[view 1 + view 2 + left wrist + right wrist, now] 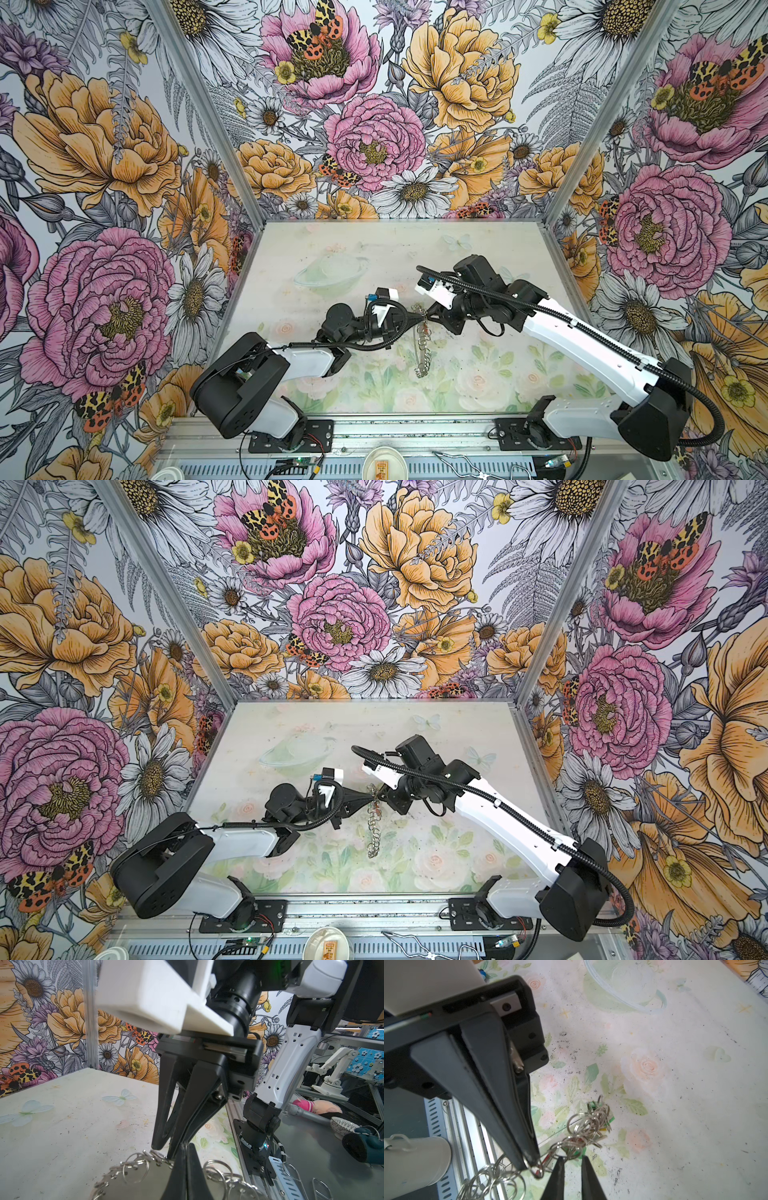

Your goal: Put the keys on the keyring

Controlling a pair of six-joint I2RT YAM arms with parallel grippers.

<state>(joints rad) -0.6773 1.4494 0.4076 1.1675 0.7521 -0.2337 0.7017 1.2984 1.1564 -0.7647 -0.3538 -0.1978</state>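
The keyring (423,349) (374,829) hangs edge-on above the table in both top views, fringed with silver split rings. My left gripper (415,318) (187,1147) is shut on its upper rim; the left wrist view shows the flat grey plate (145,1184) running between the closed fingers. Keys (593,1126) with green, red and yellow covers are tangled among the split rings. My right gripper (432,316) (572,1159) faces the left one from the right. Its jaws stand slightly apart with nothing between them, and one fingertip (560,1160) touches a split ring.
A clear shallow bowl (330,274) (623,987) is printed on the table behind the arms. A white plate (384,463) and bent wire pieces (457,461) lie at the front rail, with a white cup (415,1163) beside it. Floral walls close three sides.
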